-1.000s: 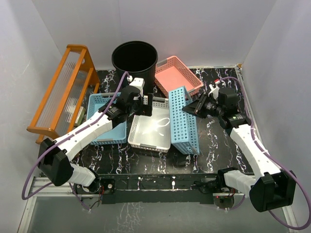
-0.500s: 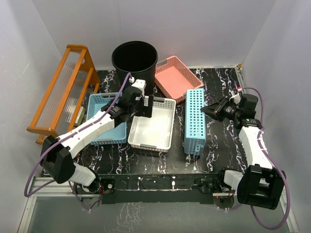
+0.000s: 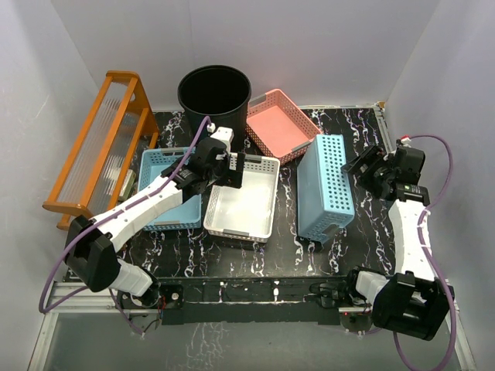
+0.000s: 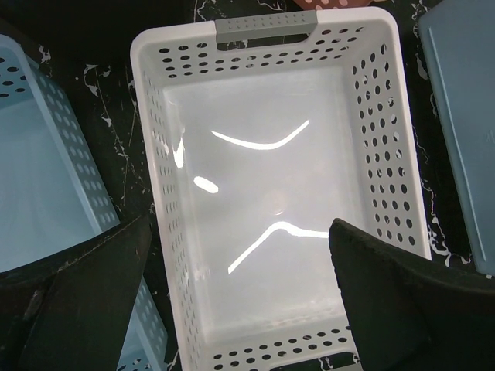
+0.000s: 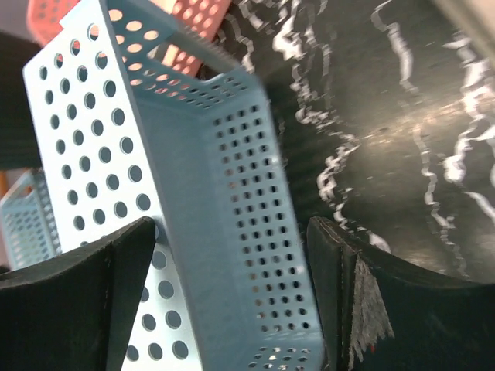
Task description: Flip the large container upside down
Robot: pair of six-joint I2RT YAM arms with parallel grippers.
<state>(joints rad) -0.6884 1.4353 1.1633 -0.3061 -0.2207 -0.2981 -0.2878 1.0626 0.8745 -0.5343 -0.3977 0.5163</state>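
Since the earlier frames, the right pincer [image 3: 365,165] has let go of the pale blue perforated rectangular plastic basket [image 3: 325,185] and drawn back toward the right edge. Its jaws now stand wide and hold nothing. That basket stood on edge before; it now leans over, tilted, on the black marbled desk [image 3: 348,247].

The left pincer [image 3: 234,170] hangs with jaws wide above the white perforated rectangular plastic basket [image 3: 267,161], also holding nothing. Behind it, at the back of the desk, the tall round black ribbed plastic bin [image 3: 236,116] stands upright with its mouth up, untouched. The pink lattice plastic basket [image 3: 272,94] sits just beside it.

Procedure, as judged:
1. Use the right pincer, which is nearer.
2. Grip the blue basket's rim across one wall.
3. Tip the blue basket toward the open desk on the right.
4. Release only once the mouth rests flat.

The top view shows the bin; the left wrist view shows part of it. The left wrist view alone shows that the white basket has nothing in it. The right wrist view alone shows the blue basket's tilt close up.
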